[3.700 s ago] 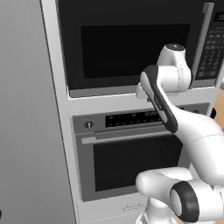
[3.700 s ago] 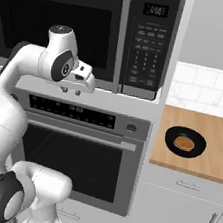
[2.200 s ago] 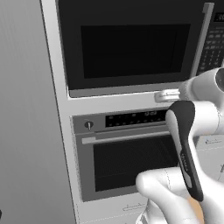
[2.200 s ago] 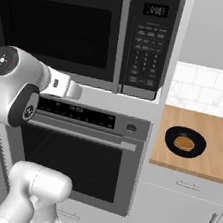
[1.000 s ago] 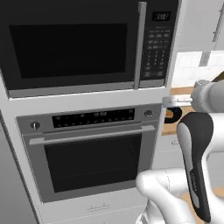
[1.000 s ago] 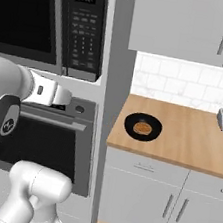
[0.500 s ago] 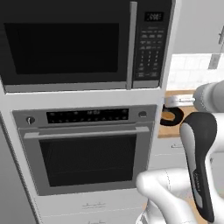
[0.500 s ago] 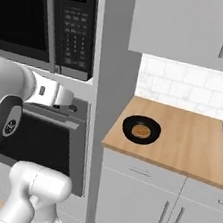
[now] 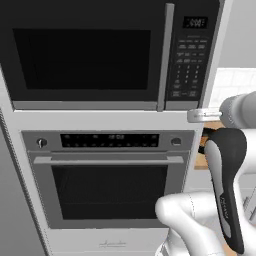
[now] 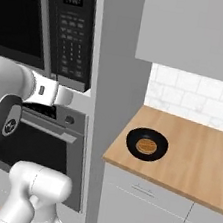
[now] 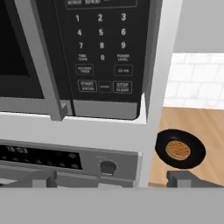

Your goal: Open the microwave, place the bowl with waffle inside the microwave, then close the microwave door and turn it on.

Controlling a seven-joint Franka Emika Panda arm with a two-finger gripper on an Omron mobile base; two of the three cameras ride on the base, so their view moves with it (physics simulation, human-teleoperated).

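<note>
On your wooden bench (image 10: pixel 201 167) sits one bowl with waffle (image 10: pixel 147 144), right of one shut microwave (image 9: pixel 100 50). Your hand view alone reads keypad digits (image 11: pixel 100 30); the pincer (image 11: pixel 111 178) stands released, empty.

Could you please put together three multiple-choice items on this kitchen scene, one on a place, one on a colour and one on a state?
1. Where is the bowl with waffle?
A. on the wooden counter
B. inside the microwave
C. in the hand

2. What colour is the handle on the microwave door?
A. red
B. grey
C. gold

3. How does the microwave door stand?
A. wide open
B. taken off
C. shut

Answers:
1 A, the right base view shows the bowl sitting on the wood to the right of the tall oven column.
2 B, the vertical bar is grey against the black door.
3 C, the door lies flush with the keypad panel in the left base view.
</note>
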